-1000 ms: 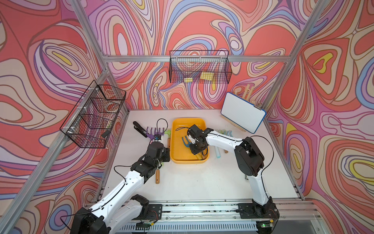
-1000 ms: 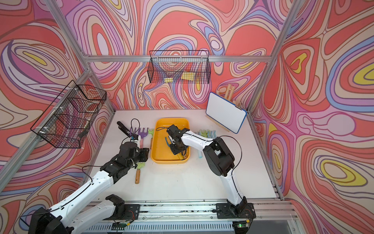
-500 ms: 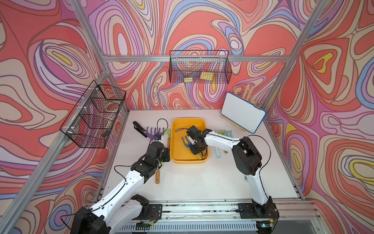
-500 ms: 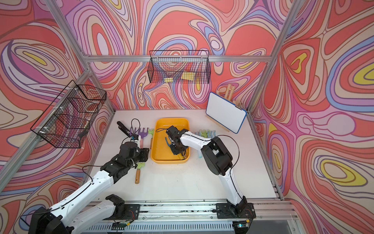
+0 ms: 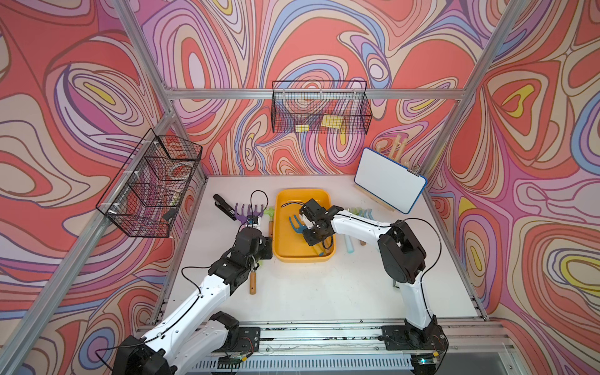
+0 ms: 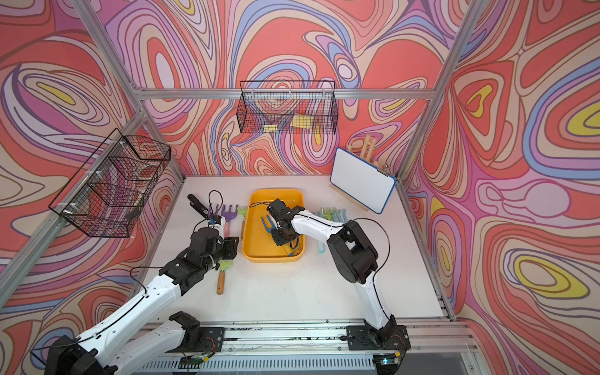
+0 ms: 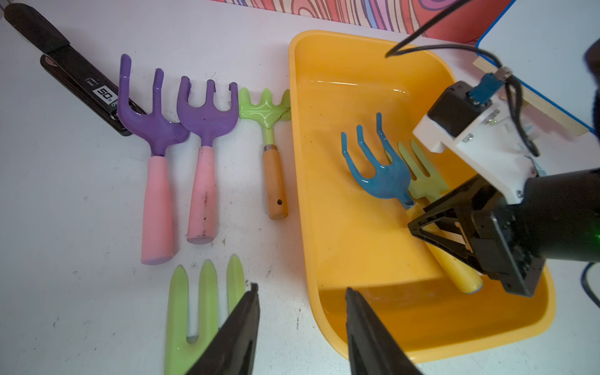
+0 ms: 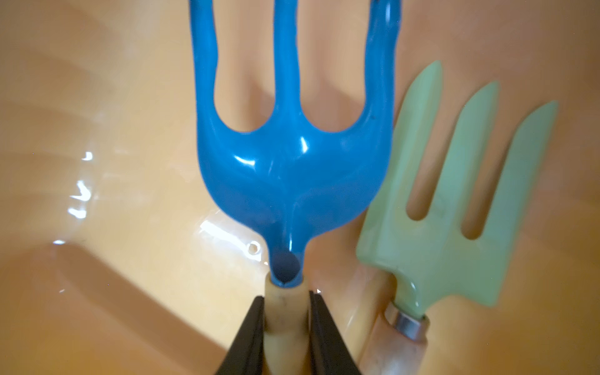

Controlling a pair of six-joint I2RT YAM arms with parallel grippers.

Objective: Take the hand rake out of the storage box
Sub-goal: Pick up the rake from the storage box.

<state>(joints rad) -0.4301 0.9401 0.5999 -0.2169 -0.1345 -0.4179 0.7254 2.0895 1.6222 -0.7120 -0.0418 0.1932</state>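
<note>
Pinched by its pale handle in the right gripper (image 8: 285, 298), down inside the storage box (image 7: 357, 246): the blue hand rake (image 8: 292, 181). Points straight away from the jaws, prongs at the far end. Stays clear of the left gripper (image 7: 301, 287), spread apart and empty beside the box.

Right claw (image 6: 280, 238) low inside yellow storage box (image 6: 259, 244), on blue hand rake (image 6: 268, 226)

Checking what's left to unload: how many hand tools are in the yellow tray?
2. The blue rake, its handle clamped by the right gripper, and the pale green fork lying alongside it in the tray. The right arm could hide another.
</note>
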